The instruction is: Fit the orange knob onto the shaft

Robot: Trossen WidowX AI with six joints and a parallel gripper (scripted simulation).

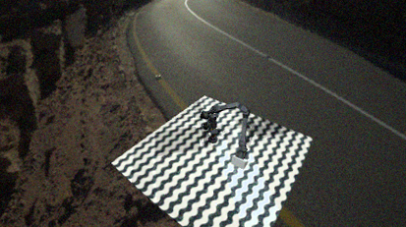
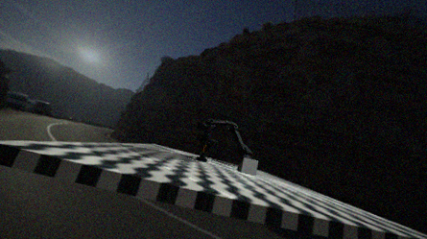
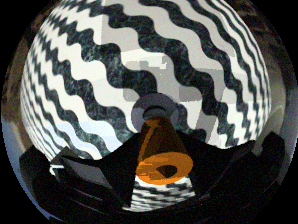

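The orange knob (image 3: 172, 145) is between the two dark fingers of my gripper (image 3: 161, 150), which is shut on it. A dark hole shows in the knob's wide near face. The round grey pedestal (image 3: 140, 112) lies beyond the knob's far end, which covers its lower part in the wrist view. A dark arc shows at the pedestal's middle; the shaft's flat side cannot be made out. In the top and exterior views my gripper (image 1: 209, 126) points down over the small dark pedestal (image 1: 212, 139) (image 2: 201, 158). Whether knob and pedestal touch is too small to tell.
A board with wavy black and white stripes (image 1: 179, 188) (image 2: 110, 161) lies under everything. The arm's base stands on a pale block (image 1: 239, 161) (image 2: 249, 167). The arm arches from it to the gripper. A road and dark rocky slopes surround the board.
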